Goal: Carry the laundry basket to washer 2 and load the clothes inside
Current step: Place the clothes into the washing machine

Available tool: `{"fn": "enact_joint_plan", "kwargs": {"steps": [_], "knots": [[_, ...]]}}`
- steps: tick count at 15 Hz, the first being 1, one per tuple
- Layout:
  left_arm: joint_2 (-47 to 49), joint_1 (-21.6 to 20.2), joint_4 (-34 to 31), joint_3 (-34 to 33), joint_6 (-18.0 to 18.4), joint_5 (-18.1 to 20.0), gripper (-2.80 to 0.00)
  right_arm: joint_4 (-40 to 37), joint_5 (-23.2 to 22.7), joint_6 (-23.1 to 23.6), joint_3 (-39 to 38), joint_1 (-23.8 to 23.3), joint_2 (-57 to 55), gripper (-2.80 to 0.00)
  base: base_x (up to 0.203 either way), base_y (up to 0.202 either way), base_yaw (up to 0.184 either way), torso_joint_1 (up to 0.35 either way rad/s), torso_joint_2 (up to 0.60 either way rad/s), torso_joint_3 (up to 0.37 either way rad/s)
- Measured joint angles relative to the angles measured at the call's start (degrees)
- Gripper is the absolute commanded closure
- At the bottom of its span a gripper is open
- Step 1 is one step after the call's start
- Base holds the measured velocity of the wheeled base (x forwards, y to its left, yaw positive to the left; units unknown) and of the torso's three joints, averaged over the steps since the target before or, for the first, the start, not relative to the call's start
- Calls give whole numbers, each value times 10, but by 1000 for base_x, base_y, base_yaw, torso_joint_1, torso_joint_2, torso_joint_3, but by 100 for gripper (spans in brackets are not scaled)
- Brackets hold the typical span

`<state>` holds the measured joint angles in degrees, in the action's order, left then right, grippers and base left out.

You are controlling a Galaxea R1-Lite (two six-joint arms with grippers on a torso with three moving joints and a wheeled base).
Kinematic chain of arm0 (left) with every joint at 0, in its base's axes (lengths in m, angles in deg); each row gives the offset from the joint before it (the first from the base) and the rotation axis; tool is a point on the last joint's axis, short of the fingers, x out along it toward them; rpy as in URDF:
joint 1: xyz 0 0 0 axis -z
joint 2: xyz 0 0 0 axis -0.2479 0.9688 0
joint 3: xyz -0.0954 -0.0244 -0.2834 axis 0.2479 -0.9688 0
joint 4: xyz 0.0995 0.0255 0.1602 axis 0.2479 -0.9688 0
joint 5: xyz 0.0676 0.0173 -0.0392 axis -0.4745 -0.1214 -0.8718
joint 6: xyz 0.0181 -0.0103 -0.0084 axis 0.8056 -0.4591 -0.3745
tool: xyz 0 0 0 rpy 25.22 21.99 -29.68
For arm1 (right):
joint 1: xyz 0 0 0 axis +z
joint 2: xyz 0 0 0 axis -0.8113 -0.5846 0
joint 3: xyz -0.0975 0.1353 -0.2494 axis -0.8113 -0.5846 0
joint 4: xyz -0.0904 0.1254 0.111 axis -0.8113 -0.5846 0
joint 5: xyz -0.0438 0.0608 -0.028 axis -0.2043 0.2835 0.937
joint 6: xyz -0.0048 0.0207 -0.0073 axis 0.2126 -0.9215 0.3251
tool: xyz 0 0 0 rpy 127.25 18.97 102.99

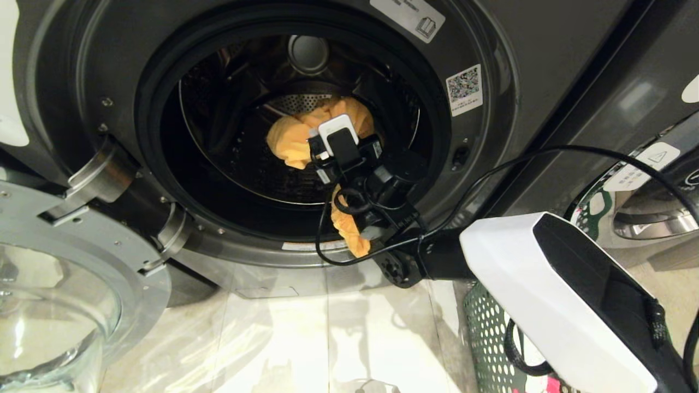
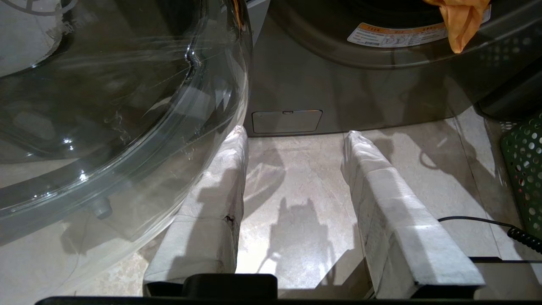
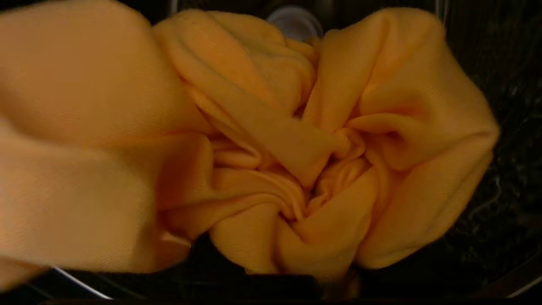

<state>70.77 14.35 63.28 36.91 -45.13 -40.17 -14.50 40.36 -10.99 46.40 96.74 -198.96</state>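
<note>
My right gripper (image 1: pixel 327 143) was reached in through the washer's (image 1: pixel 508 109) round opening, inside the drum (image 1: pixel 229 164). The yellow garment (image 1: pixel 297 136) was bunched up around its tip, deep in the drum, and from my right wrist the cloth filled almost the whole view in tight folds drawn toward one knot. My fingers were buried in those folds, so I could not tell how far apart they stood. One tail of the garment hung down out of the drum, over the lower lip of the opening and beneath my forearm, with its end dangling just past that lip.

My left gripper (image 2: pixel 294 186) was well above the floor (image 2: pixel 292 220) in front of the washer. Its two white-wrapped fingers (image 2: pixel 394 220) stood well apart with nothing between them, pointing at the washer's base and the small service flap (image 2: pixel 287 121) there. The glass door (image 1: pixel 60 305) was swung wide open on its hinge at the left of the opening, and its bowl bulged close beside my left gripper's left finger.

The basket (image 1: pixel 486 338) stood on the floor to the right of the washer, partly hidden under my right arm, with a bit of pink cloth (image 1: pixel 551 385) showing in it.
</note>
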Motion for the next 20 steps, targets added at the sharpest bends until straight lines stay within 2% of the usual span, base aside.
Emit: {"fn": "enact_joint_plan", "kwargs": {"steps": [4,10,13,15,16,18,20], "knots": [[0,0,0,0,0,0,0,-35,-2,0,12,-26,-27,-280,0,0,0,0,0,0],[0,0,0,0,0,0,0,-98,-3,-14,2,-32,-22,-280,0,0,0,0,0,0],[0,0,0,0,0,0,0,-209,11,-77,3,-31,-9,-280,0,0,0,0,0,0],[0,0,0,0,0,0,0,-264,51,-134,6,-27,-1,-280,0,0,0,0,0,0],[0,0,0,0,0,0,0,-267,68,-149,7,-24,2,-280,0,0,0,0,0,0],[0,0,0,0,0,0,0,-251,71,-149,18,-21,6,-280,0,0,0,0,0,0],[0,0,0,0,0,0,0,-187,73,-144,18,-17,10,-280,0,0,0,0,0,0]]}}
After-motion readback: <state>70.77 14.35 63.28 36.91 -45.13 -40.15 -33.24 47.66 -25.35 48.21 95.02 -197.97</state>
